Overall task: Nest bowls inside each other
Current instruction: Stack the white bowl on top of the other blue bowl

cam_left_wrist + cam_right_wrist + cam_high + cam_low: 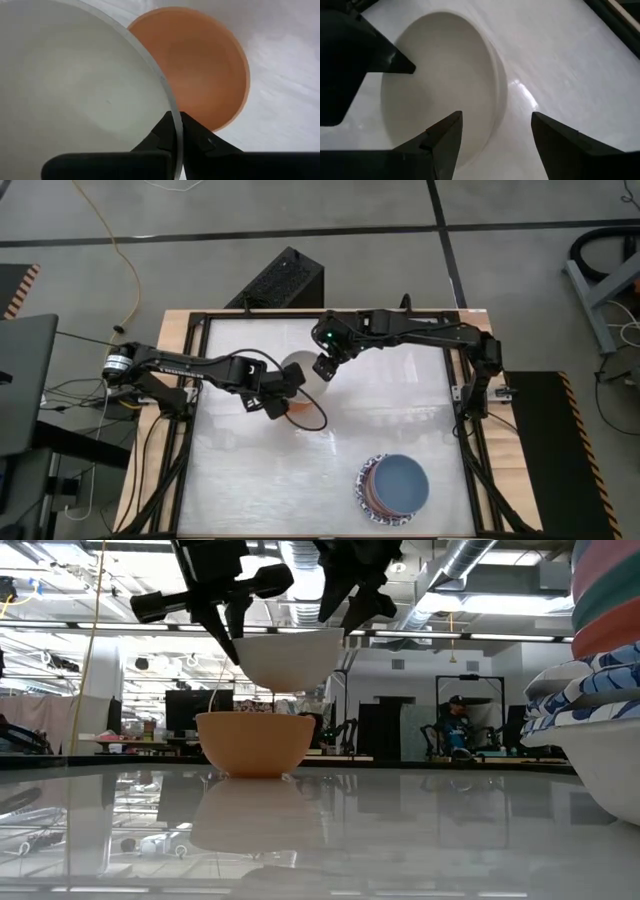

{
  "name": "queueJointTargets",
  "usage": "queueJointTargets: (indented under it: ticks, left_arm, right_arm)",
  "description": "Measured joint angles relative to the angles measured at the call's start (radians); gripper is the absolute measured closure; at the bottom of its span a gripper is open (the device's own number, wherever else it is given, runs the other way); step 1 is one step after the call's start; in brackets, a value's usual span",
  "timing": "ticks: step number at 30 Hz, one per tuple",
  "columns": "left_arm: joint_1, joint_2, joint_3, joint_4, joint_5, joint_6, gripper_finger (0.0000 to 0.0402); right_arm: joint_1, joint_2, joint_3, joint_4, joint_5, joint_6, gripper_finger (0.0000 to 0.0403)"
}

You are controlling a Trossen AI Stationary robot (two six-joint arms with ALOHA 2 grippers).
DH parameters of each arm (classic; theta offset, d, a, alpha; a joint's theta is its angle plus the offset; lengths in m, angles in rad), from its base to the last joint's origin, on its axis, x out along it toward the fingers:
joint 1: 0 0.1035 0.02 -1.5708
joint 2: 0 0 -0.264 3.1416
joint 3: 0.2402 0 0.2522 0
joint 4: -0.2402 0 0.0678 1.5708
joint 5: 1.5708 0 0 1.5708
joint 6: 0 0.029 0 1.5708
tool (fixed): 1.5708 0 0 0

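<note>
My left gripper [283, 387] is shut on the rim of a cream-white bowl [299, 369] and holds it in the air. In the low view this bowl [288, 656] hangs just above an orange bowl [255, 743] that stands on the table. The left wrist view shows the white rim [150, 65] pinched between my fingers [165, 132], with the orange bowl [200, 70] below and partly covered. My right gripper [325, 367] is open at the white bowl's far side, and its fingers [445, 137] straddle the rim [497, 95] without touching it.
A stack of several nested bowls [393, 485], a blue one on top, stands near the table's front right; it looms close in the low view [590, 690]. A black cable loop [318, 418] hangs from my left arm. The frame rails [200, 380] border the white tabletop.
</note>
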State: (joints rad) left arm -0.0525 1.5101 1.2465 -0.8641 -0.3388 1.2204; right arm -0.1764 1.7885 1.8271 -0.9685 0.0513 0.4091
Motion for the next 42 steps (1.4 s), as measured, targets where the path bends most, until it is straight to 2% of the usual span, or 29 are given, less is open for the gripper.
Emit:
queueJointTargets:
  ticks: [18,31,35,42]
  left_arm:
    - [-0.014,0.000,0.000,0.078,-0.030,0.105,0.0401]
    - [-0.016,0.000,0.000,0.139,-0.044,0.140,0.0401]
    - [-0.016,0.000,0.000,0.146,-0.052,0.142,0.0401]
    - [-0.016,0.000,0.000,0.166,-0.050,0.159,0.0401]
  right_arm:
    - [-0.010,0.000,0.000,-0.061,0.000,-0.119,0.0143]
    - [-0.001,0.000,0.000,-0.075,0.000,-0.122,0.0143]
    - [-0.001,0.000,0.000,-0.094,0.001,-0.129,0.0161]
    - [-0.003,0.000,0.000,-0.101,0.004,-0.130,0.0225]
